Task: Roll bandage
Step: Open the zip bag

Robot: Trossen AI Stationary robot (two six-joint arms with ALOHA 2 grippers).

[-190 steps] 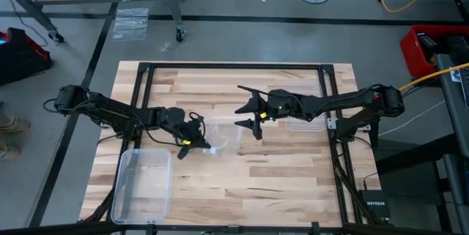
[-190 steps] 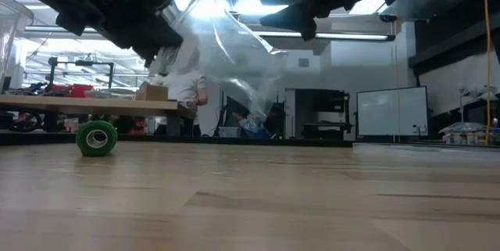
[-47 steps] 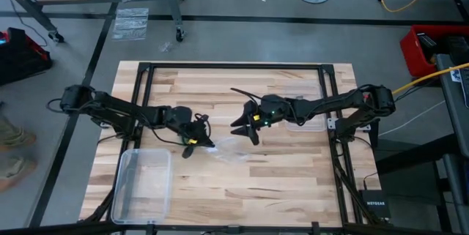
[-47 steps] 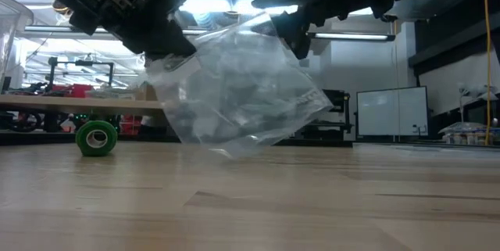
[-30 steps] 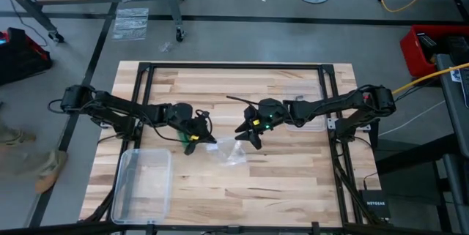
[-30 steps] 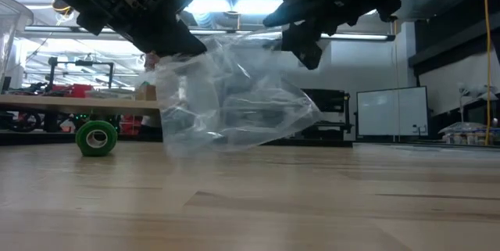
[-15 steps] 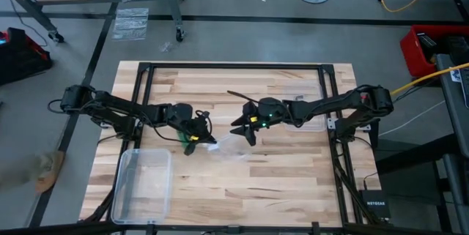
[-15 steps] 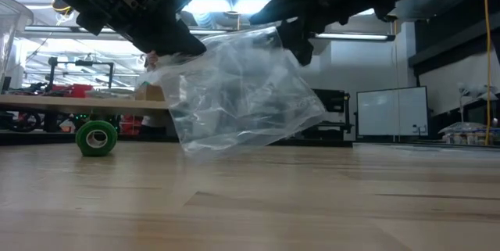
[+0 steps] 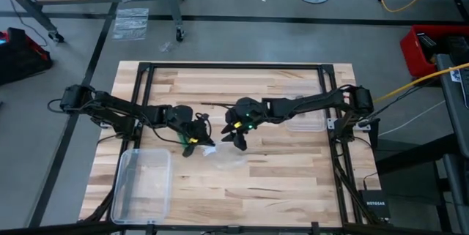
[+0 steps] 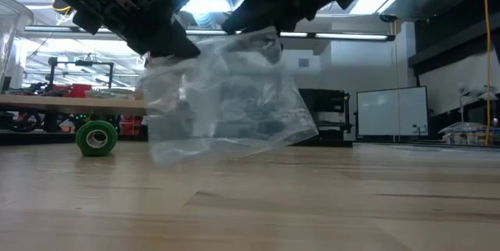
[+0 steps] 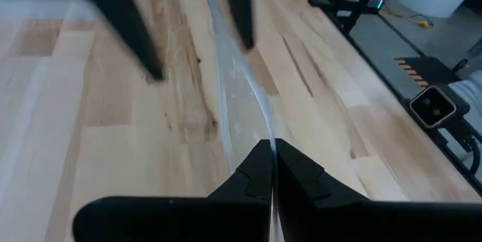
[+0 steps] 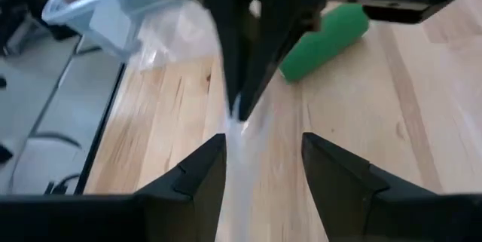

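The bandage point(image 10: 96, 138) already looks like a small green roll. It sits on the wooden table point(image 9: 278, 184), just behind the left arm, and nothing is touching it. In the right wrist view it shows as a green tube point(image 12: 324, 40) lying on its side. So the rolling itself seems done, or nearly done (I cannot see any loose end).

Right now the arms are busy with a clear plastic bag point(image 10: 223, 98) instead. The left gripper point(image 9: 196, 143) is pinched tight on one edge of the bag. The right gripper point(image 9: 236, 129) hangs by the other top edge with its fingers apart. The bag's edge runs up between them, but I cannot tell if they press on it. The bag hangs between the two arms, with its bottom just at the table.

My guess is the roll may go into the bag next, so that part is still left to do.

The table is made of pale wood strips with a dark frame around it. A clear plastic box point(image 9: 143, 184) sits at the near left corner. The floor around is grey. Beyond the table is a big workshop with benches, bright ceiling lights and a whiteboard point(image 10: 392, 112).
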